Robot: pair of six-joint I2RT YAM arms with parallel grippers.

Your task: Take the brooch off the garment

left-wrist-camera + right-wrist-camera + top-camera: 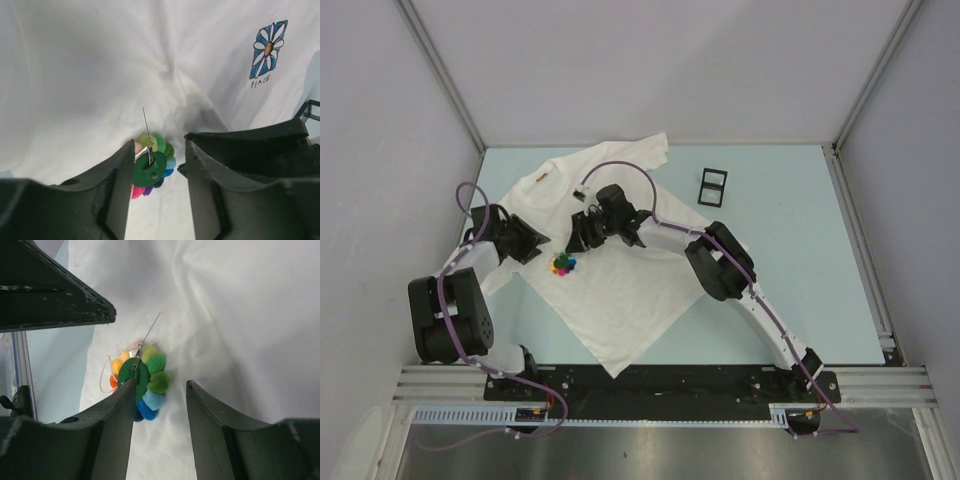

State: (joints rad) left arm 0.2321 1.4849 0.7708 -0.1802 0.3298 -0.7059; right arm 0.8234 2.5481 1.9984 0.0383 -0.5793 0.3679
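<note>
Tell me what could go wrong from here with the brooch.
The brooch lies back-up on the shirt with its pin open and bare: dragging it could snag the cloth. The left hand and right hand both stand open close beside it: they might bump each other. Closing on it could pinch fabric too.

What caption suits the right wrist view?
Rainbow pom-pom brooch lies back-up, pin open, on white T-shirt beneath open right claw.

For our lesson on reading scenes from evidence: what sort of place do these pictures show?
Probably a robotics test cell in a lab: two robot arms bolted to an aluminium rail, plain grey walls closing in a pale blue table, and a white T-shirt with a pom-pom brooch laid out.
</note>
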